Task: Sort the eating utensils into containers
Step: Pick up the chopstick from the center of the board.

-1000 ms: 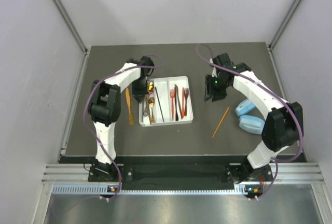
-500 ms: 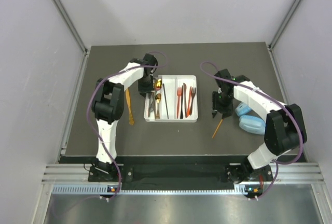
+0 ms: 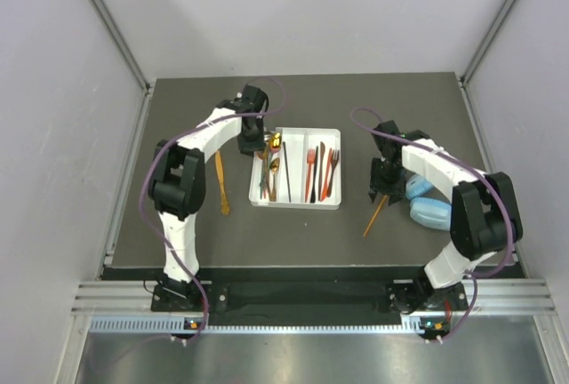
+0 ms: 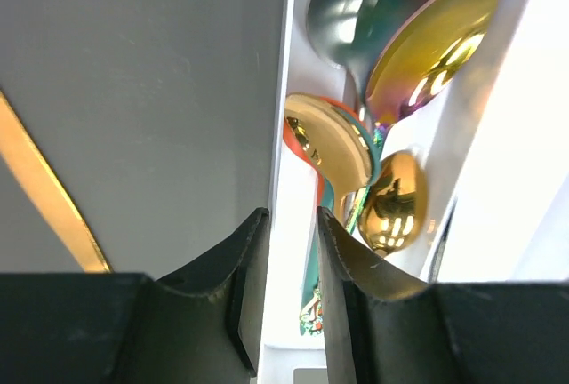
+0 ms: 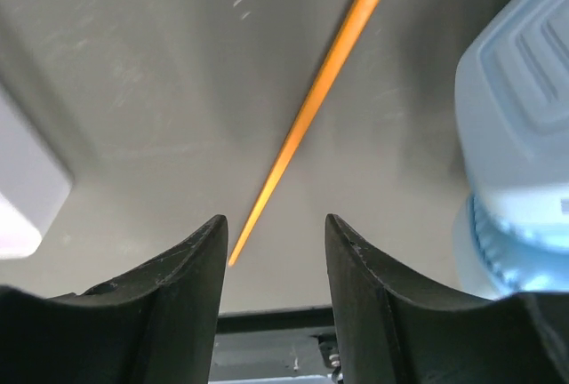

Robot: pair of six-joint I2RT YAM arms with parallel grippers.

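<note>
Left end effector [image 4: 286, 300]: jaws parted by a narrow gap, nothing gripped. The left wall of the white rectangular plastic tray with long compartments [image 3: 298, 205] runs up through that gap; cannot tell whether either finger touches it. In the top view this end effector sits at the tray's 10 o'clock corner.

Tray is near the middle of the dark grey surface [image 3: 178, 108]. Its leftmost compartment holds a pile of overlapping metal spoons [image 4: 396, 202], gold, dark teal and iridescent. The next compartment holds a thin black stick [image 3: 286, 171], and the right-hand compartments hold red and orange forks [image 3: 311, 171].

Right end effector [image 5: 271, 286]: jaws moderately wide, empty, low over the far end of a thin orange stick [image 5: 307, 108]. The stick lies loose on the surface at the tray's 4 o'clock.

Light-blue plastic containers [image 3: 427, 211] lie just beside the stick, at its 3 o'clock.

A flat gold-orange stick [image 3: 220, 184] lies on the surface at the tray's 9 o'clock, apart from the tray.
</note>
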